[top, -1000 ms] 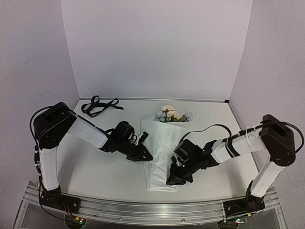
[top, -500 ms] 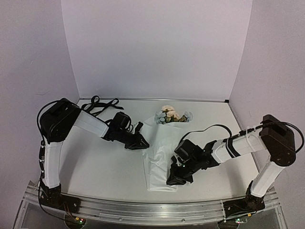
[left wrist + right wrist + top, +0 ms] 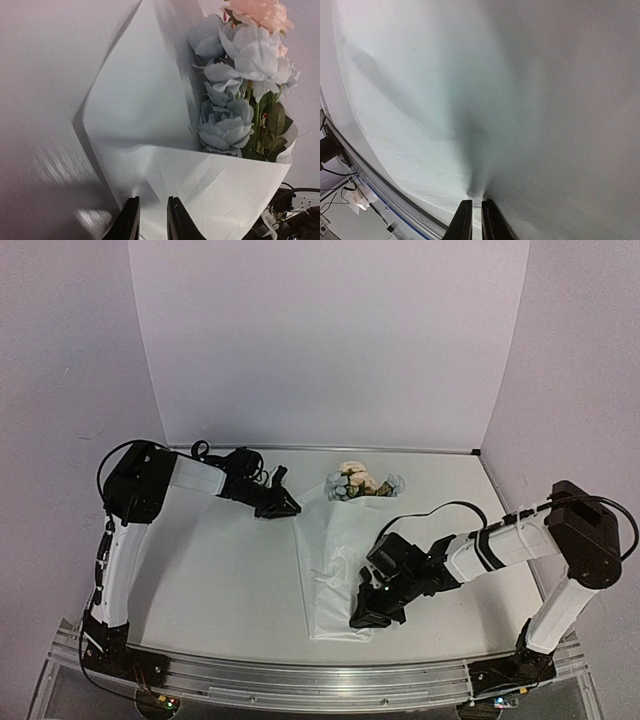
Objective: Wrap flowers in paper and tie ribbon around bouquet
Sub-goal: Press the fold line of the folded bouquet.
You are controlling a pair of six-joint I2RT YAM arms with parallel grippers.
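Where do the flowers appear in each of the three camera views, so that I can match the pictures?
Top external: the flowers lie at the far middle of the table, at the wide end of the white paper.
Left wrist: upper right, rising out of the folded paper.
Right wrist: not in it.
Shared landmark: the white paper, seen in all three views.

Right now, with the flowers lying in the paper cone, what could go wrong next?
1. The right gripper pinches only the near end of the paper; a pull could tear it or drag the cone.
2. The left gripper stands off, holding nothing, so the loose fold beside the flowers may spring open.
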